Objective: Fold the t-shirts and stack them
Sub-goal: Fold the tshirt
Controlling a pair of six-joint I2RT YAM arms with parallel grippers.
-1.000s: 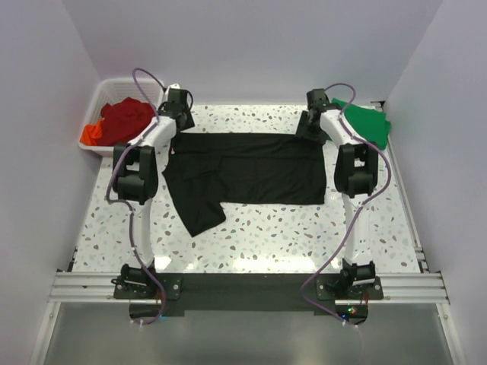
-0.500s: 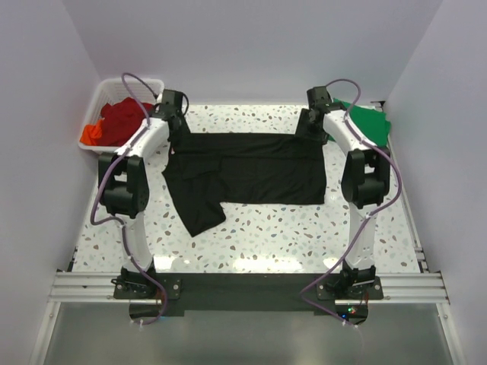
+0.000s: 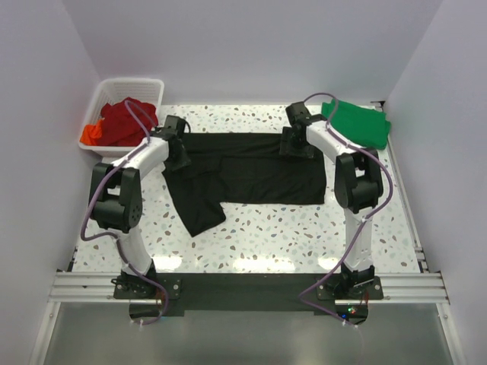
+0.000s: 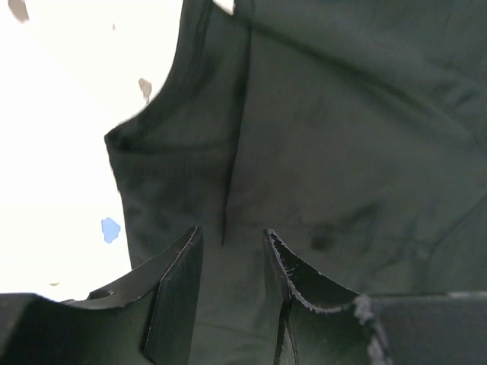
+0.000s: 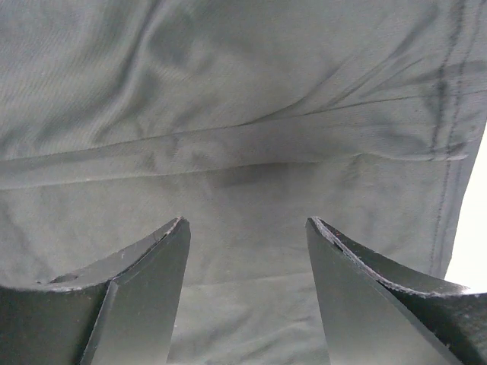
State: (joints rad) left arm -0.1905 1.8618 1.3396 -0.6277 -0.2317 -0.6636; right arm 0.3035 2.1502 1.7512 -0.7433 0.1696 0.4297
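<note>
A speckled white table (image 3: 266,236), walled in pale panels, carries the black t-shirt (image 3: 251,171) spread flat. It looks light, limp and prone to sliding, so I judge doubled edges or seams the best place to pinch. The left gripper (image 4: 228,262) hangs narrowly parted, the shirt's folded edge directly beneath and ahead of its fingers. The right gripper (image 5: 247,251) is spread wide, with a fold line just ahead. Neither of the 2 holds cloth.
</note>
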